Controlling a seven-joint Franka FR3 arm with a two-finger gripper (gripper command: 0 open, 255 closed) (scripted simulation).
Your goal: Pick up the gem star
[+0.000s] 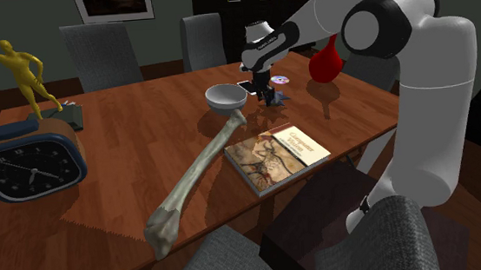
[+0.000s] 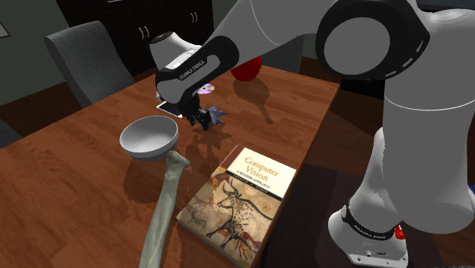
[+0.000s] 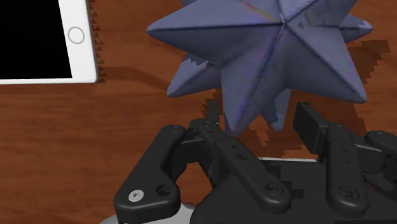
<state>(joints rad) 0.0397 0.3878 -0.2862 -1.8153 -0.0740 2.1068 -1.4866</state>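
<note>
One spike of the blue-violet faceted gem star (image 3: 273, 57), resting on the brown wooden worktop (image 3: 76, 146), sits between the black hand's (image 3: 259, 116) parted fingers; squeezing those slanted facets could squirt it sideways.

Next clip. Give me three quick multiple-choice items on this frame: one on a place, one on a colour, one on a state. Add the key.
1. The gripper is at:
A the clock
B the star
C the bone

2. The star is:
A red
B yellow
C blue-violet

3. The book is:
A closed and flat
B open
C upright on its edge

Key:
1 B: in the wrist view a spike of the star sits between the fingers.
2 C: its facets are blue-violet.
3 A: it lies on the table with its cover facing up.
</note>
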